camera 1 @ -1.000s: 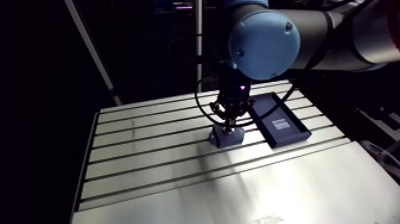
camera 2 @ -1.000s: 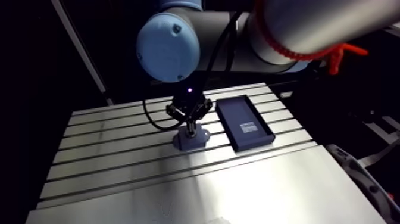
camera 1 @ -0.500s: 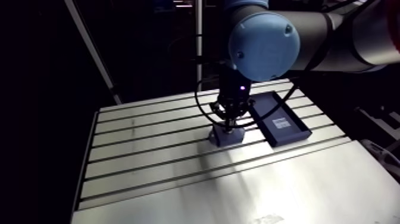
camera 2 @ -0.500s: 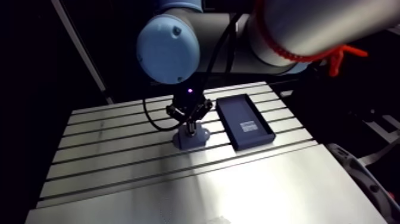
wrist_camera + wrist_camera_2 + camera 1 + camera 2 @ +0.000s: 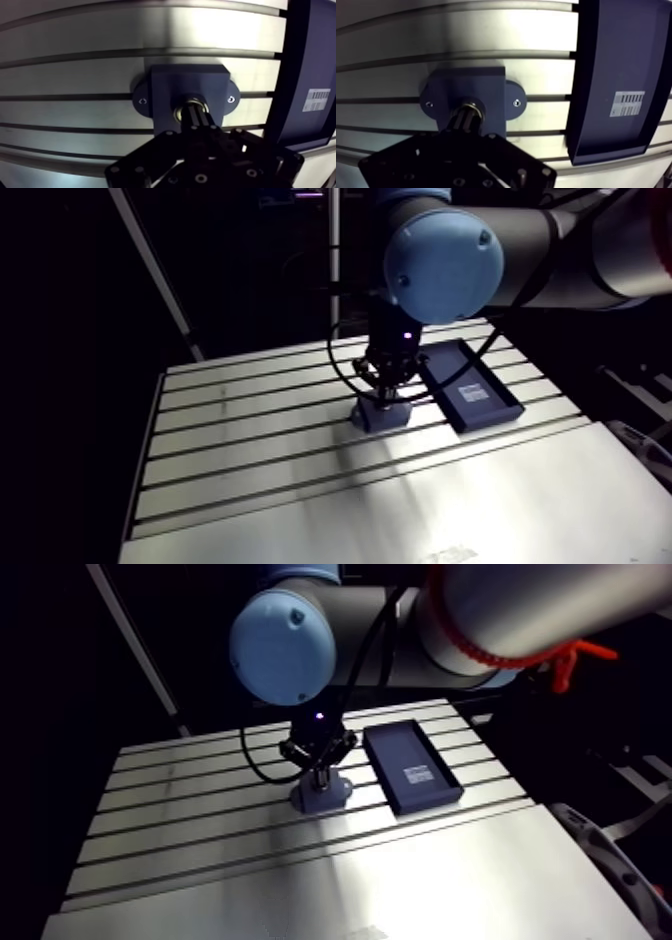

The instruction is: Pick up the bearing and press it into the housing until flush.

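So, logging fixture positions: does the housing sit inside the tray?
No, the housing sits on the slotted table, beside the tray, not in it.

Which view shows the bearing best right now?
The wrist view: the bearing shows as a metal ring in the housing, at the tips of the end effector. In the arm view the end effector hides it.
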{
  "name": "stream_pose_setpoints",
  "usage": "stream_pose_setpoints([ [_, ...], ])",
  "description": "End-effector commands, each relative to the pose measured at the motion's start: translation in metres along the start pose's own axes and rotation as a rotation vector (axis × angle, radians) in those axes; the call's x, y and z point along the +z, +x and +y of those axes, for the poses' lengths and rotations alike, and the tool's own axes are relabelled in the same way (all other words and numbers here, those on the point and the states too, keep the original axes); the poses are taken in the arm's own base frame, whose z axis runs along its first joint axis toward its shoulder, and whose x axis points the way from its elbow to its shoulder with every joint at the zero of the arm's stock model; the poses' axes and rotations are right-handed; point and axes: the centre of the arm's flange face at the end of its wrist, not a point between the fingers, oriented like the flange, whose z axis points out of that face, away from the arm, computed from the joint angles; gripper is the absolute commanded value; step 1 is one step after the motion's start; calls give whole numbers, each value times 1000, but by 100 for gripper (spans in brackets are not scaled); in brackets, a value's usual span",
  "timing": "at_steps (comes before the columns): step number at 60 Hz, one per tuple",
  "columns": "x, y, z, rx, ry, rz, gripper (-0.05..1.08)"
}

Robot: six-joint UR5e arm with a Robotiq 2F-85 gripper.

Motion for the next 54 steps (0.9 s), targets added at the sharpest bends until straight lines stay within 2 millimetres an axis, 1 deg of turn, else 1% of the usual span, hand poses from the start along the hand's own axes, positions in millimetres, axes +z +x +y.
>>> stream_pose_setpoints([
  [1, 2, 0, -1, -4, 1, -2, 96],
  [54, 1, 0, -2, -13, -1, -1, 96],
])
